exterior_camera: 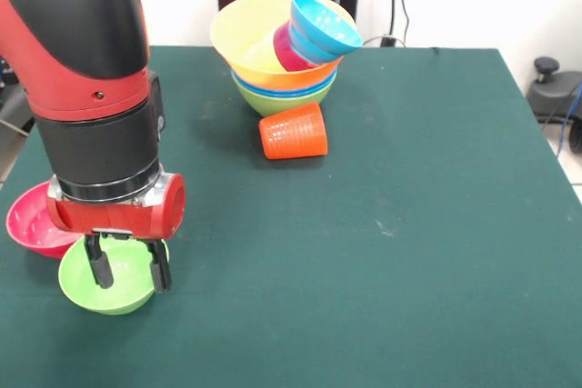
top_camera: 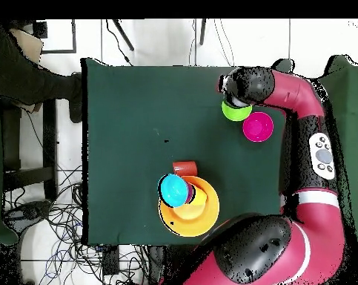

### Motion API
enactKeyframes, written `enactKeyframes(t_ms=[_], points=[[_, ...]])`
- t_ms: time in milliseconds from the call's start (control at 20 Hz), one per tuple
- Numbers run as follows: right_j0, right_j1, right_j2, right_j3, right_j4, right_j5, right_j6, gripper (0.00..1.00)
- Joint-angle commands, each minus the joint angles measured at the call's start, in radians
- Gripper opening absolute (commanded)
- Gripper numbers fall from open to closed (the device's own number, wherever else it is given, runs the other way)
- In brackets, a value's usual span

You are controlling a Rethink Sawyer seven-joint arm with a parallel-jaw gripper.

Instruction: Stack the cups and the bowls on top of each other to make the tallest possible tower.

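My gripper is open and low over a small green bowl at the table's front left. One finger is above the bowl and the other is at its right rim. A pink-red bowl sits just beside it. The tower stands at the far middle, with a green bowl lowest, blue rims above it and the wide orange-yellow bowl on top. A light-blue bowl lies tilted in it over a purple cup. The orange-red cup lies on its side in front. The yellow cup is hidden.
In the overhead view the arm's wrist covers the gripper beside the green bowl and the pink-red bowl. A person's dark sleeve shows past the table's far-left edge. Cables lie on the floor there.
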Motion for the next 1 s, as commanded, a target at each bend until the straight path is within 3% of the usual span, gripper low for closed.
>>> enactKeyframes(t_ms=[50, 300, 650, 1000], points=[[0.014, 0.012, 0.029, 0.12, -0.076, -0.068, -0.224, 1.0], [0.016, 0.021, 0.019, 0.125, -0.085, -0.08, -0.217, 1.0], [0.004, 0.015, -0.007, 0.133, -0.101, -0.016, -0.252, 1.0], [-0.029, 0.039, -0.003, 0.165, -0.108, -0.056, -0.257, 1.0]])
